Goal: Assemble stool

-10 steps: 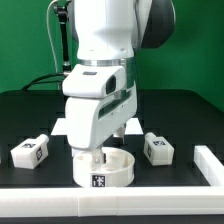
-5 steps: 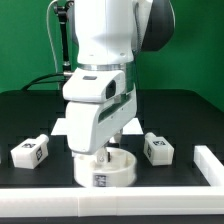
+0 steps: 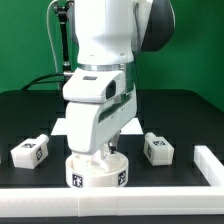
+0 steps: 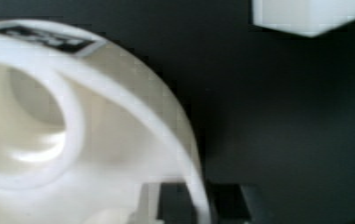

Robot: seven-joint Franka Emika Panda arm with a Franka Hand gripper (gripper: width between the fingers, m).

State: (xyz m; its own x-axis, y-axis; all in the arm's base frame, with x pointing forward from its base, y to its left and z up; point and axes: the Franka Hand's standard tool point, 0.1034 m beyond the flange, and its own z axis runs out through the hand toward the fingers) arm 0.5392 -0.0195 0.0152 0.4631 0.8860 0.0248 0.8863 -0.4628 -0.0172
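The white round stool seat (image 3: 97,174) stands on the black table against the front rail, with square tags on its side. My gripper (image 3: 106,153) reaches down into it and is shut on the seat's rim. In the wrist view the curved white rim (image 4: 147,110) runs between my two dark fingers (image 4: 231,204), with a tag (image 4: 49,38) on the seat. One blocky white leg (image 3: 30,151) lies at the exterior view's left and another (image 3: 158,148) at its right. One leg shows in the wrist view (image 4: 312,15). A third leg is not visible.
The white L-shaped rail (image 3: 160,192) runs along the table's front edge and turns back at the exterior view's right (image 3: 210,165). A flat white board (image 3: 60,128) lies behind my arm. Black cables hang at the back left.
The seat has slid toward the exterior view's left along the rail and turned, so two side tags face the camera now. My gripper stayed nearly in place.
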